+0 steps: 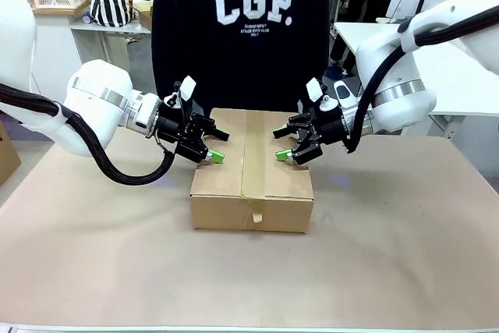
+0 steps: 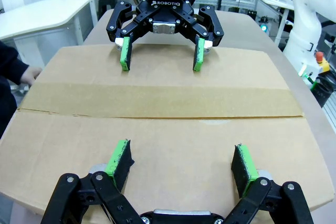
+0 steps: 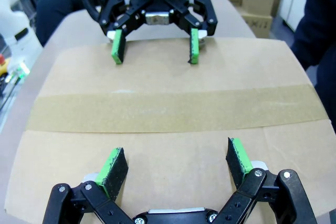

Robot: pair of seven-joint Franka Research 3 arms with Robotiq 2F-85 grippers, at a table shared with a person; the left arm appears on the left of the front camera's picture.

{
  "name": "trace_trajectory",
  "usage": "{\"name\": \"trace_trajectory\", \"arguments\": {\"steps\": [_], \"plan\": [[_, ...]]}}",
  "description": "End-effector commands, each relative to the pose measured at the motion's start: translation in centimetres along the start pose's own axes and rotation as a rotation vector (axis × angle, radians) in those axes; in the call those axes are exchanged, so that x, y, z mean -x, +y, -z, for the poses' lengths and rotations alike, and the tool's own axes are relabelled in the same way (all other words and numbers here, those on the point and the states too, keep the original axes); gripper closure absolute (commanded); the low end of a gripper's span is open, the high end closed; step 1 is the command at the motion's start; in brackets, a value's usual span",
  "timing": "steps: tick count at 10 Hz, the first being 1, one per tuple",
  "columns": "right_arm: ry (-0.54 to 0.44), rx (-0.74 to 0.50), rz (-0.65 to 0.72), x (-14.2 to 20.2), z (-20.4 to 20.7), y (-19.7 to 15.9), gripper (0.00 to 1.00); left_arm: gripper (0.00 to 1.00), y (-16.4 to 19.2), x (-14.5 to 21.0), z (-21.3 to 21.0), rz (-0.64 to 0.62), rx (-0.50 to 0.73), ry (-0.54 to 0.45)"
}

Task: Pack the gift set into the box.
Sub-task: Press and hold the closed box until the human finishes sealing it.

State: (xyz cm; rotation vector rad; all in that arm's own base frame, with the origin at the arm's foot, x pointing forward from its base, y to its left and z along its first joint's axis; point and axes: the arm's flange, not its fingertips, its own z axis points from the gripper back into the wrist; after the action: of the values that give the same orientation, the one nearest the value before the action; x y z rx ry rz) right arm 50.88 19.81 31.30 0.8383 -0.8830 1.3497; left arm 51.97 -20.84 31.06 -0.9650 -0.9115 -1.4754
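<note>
At centre frame, we are hovering our left gripper (image 1: 216, 148) and right gripper (image 1: 282, 146), both spread wide, over the taped box (image 1: 251, 185); a person (image 1: 242, 29) is standing behind.

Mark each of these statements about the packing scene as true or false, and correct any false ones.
1. The box is closed, with tape along its middle seam. True.
2. The left gripper is shut on a flap. False: it is open above the box top.
3. The right gripper is open. True.
4. The two grippers face each other across the box. True.
5. The box lies on its side. False: it stands flat on the table.
</note>
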Motion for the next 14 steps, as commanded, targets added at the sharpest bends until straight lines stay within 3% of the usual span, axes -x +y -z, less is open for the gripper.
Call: {"name": "trace_trajectory", "arguments": {"steps": [1,7,8,9,12,14], "plan": [[0.013,0.004,0.000,0.3,0.2,0.1,0.00,0.00,-0.1,0.3,0.1,-0.004,-0.001,0.006],[0.000,0.000,0.000,0.0,0.0,0.0,0.00,0.00,0.0,0.0,0.0,0.000,0.000,0.000],[0.007,-0.044,0.049,-0.4,-0.7,0.2,0.00,0.00,-0.3,-0.7,-0.5,-0.090,0.034,0.040],[0.011,-0.080,0.176,-1.5,-2.2,0.5,0.00,0.00,-0.8,-2.0,-1.3,-0.123,0.057,0.066],[0.004,-0.110,0.474,-5.7,-8.2,4.0,0.00,0.00,-3.9,-6.1,-6.0,-0.297,0.118,-0.001],[0.034,-0.035,0.648,-8.0,-13.1,8.4,0.00,0.00,-8.1,-8.5,-10.9,-0.399,0.084,-0.023]]}}
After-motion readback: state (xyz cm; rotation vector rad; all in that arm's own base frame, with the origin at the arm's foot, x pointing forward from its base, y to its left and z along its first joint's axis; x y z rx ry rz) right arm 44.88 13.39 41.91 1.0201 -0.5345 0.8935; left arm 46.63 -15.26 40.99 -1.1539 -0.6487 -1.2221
